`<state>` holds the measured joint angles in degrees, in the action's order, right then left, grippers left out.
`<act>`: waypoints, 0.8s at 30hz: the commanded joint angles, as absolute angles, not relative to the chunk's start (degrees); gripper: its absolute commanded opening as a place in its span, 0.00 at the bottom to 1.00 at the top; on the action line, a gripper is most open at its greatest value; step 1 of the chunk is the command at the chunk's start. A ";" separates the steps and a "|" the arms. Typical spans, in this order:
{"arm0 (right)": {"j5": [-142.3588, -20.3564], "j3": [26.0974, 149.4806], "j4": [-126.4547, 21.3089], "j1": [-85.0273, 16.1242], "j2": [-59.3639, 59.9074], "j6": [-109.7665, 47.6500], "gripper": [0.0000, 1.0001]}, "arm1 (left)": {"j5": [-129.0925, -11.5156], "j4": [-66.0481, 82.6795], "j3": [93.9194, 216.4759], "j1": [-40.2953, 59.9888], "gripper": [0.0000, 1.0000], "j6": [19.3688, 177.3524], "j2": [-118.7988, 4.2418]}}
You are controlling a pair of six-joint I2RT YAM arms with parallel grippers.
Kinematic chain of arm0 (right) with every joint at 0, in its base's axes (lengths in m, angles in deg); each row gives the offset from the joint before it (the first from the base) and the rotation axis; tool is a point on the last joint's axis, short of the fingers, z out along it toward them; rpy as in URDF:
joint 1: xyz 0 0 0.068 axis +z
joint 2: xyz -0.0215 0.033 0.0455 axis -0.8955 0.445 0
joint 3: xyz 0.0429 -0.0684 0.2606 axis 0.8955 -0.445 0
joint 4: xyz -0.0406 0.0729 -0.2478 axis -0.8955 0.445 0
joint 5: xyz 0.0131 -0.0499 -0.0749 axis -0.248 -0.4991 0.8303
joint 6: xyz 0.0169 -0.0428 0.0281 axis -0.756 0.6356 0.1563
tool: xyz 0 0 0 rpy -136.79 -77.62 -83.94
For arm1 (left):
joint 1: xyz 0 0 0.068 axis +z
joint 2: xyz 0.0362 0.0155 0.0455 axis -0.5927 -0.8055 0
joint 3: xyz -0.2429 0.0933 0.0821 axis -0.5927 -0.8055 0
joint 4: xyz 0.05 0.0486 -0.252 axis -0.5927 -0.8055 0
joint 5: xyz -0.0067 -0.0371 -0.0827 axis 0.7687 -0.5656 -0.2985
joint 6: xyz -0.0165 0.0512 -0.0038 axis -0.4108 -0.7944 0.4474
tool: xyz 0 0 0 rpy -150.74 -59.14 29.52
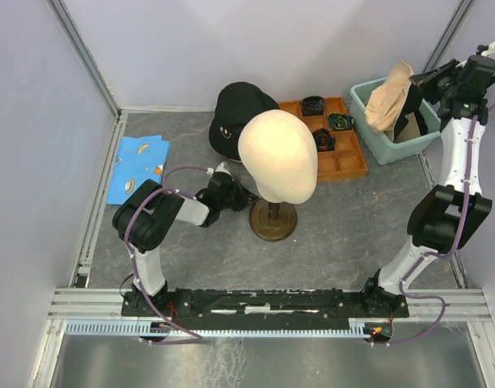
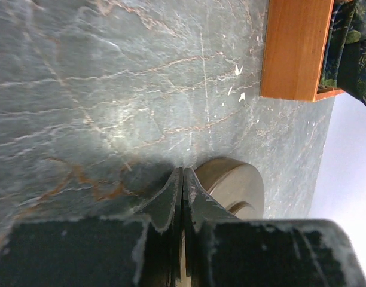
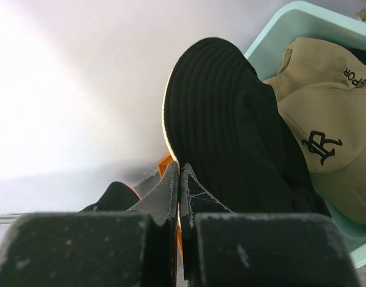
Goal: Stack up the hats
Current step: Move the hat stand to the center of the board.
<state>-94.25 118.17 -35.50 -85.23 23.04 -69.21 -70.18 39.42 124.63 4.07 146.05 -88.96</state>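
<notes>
Left claw (image 2: pixel 182 174): fingers pressed together with nothing between them, low over the desk (image 2: pixel 111 89), just beside the round brown base (image 2: pixel 237 179) of the mannequin head (image 1: pixel 277 155)
Right claw (image 3: pixel 178 170): fingers together, raised at the teal tub (image 1: pixel 393 150); tips meet the edge of the black ribbed brim (image 3: pixel 219 119), cannot tell whether fabric is caught
Tan cap (image 3: pixel 326 119): in the tub, black emblem showing, against the ribbed brim
Black hat (image 1: pixel 239 113): on the desk behind the mannequin head, beside the wooden tray (image 1: pixel 350 162)
</notes>
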 commanded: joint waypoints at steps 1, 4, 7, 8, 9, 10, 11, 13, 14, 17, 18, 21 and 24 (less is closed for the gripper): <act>-95.32 122.70 -37.71 -85.29 19.22 -70.33 0.00 | -71.90 38.91 126.96 1.62 0.03 149.22 -91.89; -95.60 124.31 -37.70 -85.35 19.01 -70.96 0.00 | -71.91 39.07 129.27 0.14 0.03 150.02 -93.90; -95.73 126.30 -37.13 -85.33 18.95 -71.30 0.00 | -71.68 38.91 131.98 -0.79 0.03 150.53 -95.77; -95.91 126.92 -37.01 -85.31 19.01 -71.59 0.00 | -71.74 38.91 132.81 -0.99 0.03 150.87 -96.35; -96.09 127.45 -37.08 -85.31 19.03 -72.00 0.00 | -71.70 38.95 133.51 -1.07 0.03 151.20 -96.85; -96.24 128.05 -37.13 -85.29 19.08 -72.38 0.00 | -71.62 39.11 134.12 -1.09 0.03 151.35 -97.18; -96.48 128.72 -37.29 -85.35 19.17 -72.85 0.00 | -71.58 39.05 134.58 -1.09 0.03 151.39 -97.15; -97.17 130.79 -37.73 -85.29 19.67 -74.39 0.00 | -70.42 37.03 135.01 -0.90 0.03 150.12 -95.76; -97.82 131.97 -38.23 -85.31 20.08 -75.57 0.00 | -69.56 35.21 135.17 -0.65 0.03 149.01 -94.47; -100.01 135.87 -40.96 -85.09 21.60 -80.71 0.00 | -68.70 29.21 135.66 1.88 0.04 145.83 -89.98; -101.10 136.91 -42.33 -84.86 22.11 -83.05 0.00 | -68.64 27.09 135.89 3.12 0.07 144.88 -88.41; -102.75 139.16 -48.08 -83.45 23.78 -92.10 0.00 | -69.53 22.83 136.32 7.68 0.20 141.57 -82.54; -103.89 142.26 -54.59 -80.47 26.67 -100.83 0.00 | -70.42 17.60 138.08 12.20 0.32 138.02 -77.50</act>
<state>-100.24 136.99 -41.90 -83.89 23.70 -87.38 -70.73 24.12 134.25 7.00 145.02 -85.68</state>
